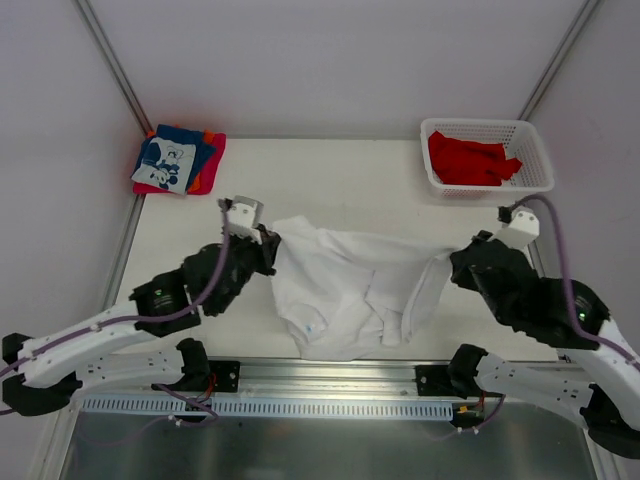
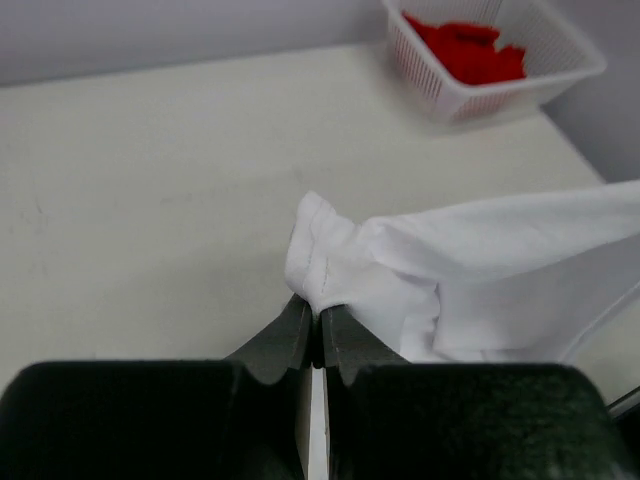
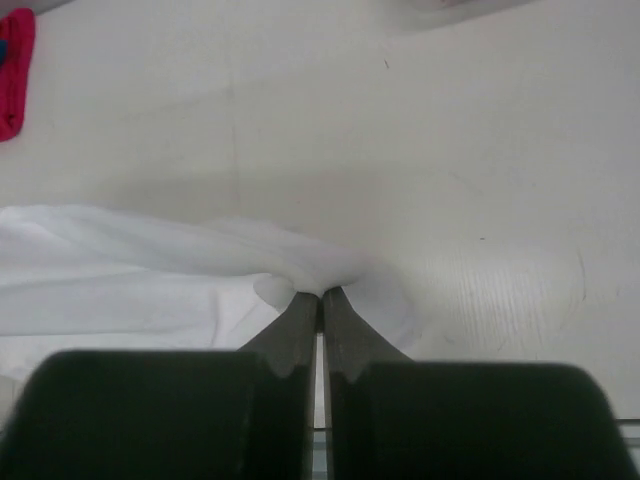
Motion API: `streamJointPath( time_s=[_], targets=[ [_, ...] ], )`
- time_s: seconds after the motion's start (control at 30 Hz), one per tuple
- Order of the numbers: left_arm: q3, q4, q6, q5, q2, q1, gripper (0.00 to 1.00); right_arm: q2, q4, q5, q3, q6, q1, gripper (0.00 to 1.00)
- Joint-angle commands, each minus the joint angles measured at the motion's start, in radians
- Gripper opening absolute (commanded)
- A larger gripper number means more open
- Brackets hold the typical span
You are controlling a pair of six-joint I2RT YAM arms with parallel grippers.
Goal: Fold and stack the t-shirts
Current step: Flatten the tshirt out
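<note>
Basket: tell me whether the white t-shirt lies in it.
No, the basket holds only red cloth; the white t-shirt is held up over the table by both grippers.

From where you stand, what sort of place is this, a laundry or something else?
Probably a robot test cell, not a laundry: a left arm and right arm bolted at the edge of a table, plain panels around it, and a staged white t-shirt, folded stack and basket of red shirts.
</note>
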Motion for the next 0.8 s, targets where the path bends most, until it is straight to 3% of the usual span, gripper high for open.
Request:
streamJointPath(
  time_s=[0.0,0.2,0.37,0.53,0.67,0.77],
  targets=[
    [0.107,-0.116,0.115,-0.051,-0.095,-0.007,0.00,0.018,-0.156,0.064,0.139,-0.149,0.003,0.00],
    [0.248,-0.267,0.111,0.008,-0.172,-0.013,0.00,0.060,-0.141,-0.006,0.216,-0.229,0.003,0.00],
    [0.498,-0.448,0.207,0.027,-0.190,-0.013,0.00,0.096,-0.181,0.000,0.398,-0.344,0.001,0.00],
    [0.737,-0.484,0.235,0.250,-0.221,-0.012,0.00,0.164,-0.196,-0.094,0.732,-0.491,0.003,0.00],
    [0.856,-0.493,0.197,0.418,-0.239,-0.012,0.00,0.215,-0.199,-0.254,0.955,-0.547,0.001,0.00],
    [0.928,-0.508,0.149,0.555,-0.242,-0.010,0.00,0.209,-0.173,-0.357,1.023,-0.561,0.003,0.00]
  ],
)
